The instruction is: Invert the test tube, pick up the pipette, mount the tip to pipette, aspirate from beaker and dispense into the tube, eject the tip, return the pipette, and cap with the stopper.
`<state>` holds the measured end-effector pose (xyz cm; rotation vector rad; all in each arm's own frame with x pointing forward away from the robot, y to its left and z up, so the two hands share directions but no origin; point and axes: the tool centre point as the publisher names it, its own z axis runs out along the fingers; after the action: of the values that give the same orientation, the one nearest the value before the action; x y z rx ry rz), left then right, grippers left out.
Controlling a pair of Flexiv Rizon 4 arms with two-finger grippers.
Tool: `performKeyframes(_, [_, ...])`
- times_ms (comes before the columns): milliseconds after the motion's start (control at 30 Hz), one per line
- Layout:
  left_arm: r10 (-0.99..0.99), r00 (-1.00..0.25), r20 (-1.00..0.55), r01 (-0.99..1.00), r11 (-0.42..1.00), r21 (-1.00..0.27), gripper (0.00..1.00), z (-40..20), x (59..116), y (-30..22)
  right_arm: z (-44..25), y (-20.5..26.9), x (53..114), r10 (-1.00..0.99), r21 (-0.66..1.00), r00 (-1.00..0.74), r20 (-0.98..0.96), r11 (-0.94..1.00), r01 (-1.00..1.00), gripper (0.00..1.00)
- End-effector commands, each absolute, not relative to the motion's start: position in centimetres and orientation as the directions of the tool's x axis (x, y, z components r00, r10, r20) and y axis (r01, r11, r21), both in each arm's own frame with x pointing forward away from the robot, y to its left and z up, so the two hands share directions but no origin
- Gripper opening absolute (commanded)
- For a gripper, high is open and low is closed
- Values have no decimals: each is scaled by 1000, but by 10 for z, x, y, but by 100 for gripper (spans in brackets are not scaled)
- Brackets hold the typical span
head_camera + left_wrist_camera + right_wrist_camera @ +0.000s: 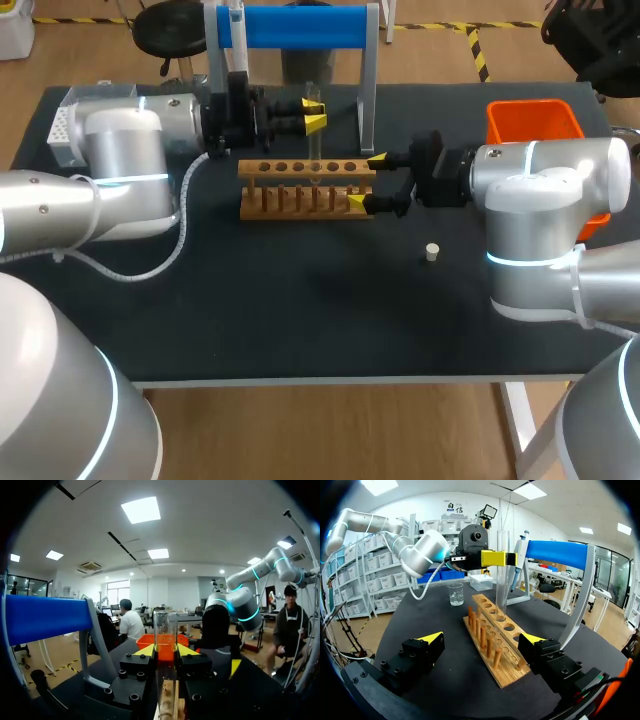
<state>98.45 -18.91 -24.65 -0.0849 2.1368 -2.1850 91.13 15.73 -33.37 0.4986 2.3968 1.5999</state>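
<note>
Left arm (120, 160) up front: its gripper (314, 114) pinches the test tube (165, 630) upright, lower end at a hole in the wooden rack (250, 168) mid-tabletop (300, 320). Right gripper (368, 182) is spread, straddling the rack's end; contact unclear. I'd hold the tube plumb, seat it fully, then release. Stopper (432, 252) lies apart, near the right arm.
</note>
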Motion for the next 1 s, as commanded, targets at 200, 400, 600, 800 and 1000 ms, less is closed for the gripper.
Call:
performKeyframes(200, [-97,-995,-17,16,11,-1000,0,-247,985,-187,-334,158,910,398,924,-917,6,349,157,100])
performKeyframes(400, [-99,-995,-15,13,25,-1000,0,-248,985,-186,-334,158,910,398,924,-917,6,349,157,100])
performKeyframes(600, [-102,-995,-10,7,32,-999,0,-249,985,-185,-334,158,910,398,924,-917,6,349,157,100])
performKeyframes(800, [-103,-995,-5,1,31,-1000,0,-253,986,-185,-334,158,910,398,924,-917,6,349,157,100])
performKeyframes(1000, [-98,-995,5,-7,29,-1000,0,-258,988,-187,-334,158,910,398,924,-917,6,349,157,100])
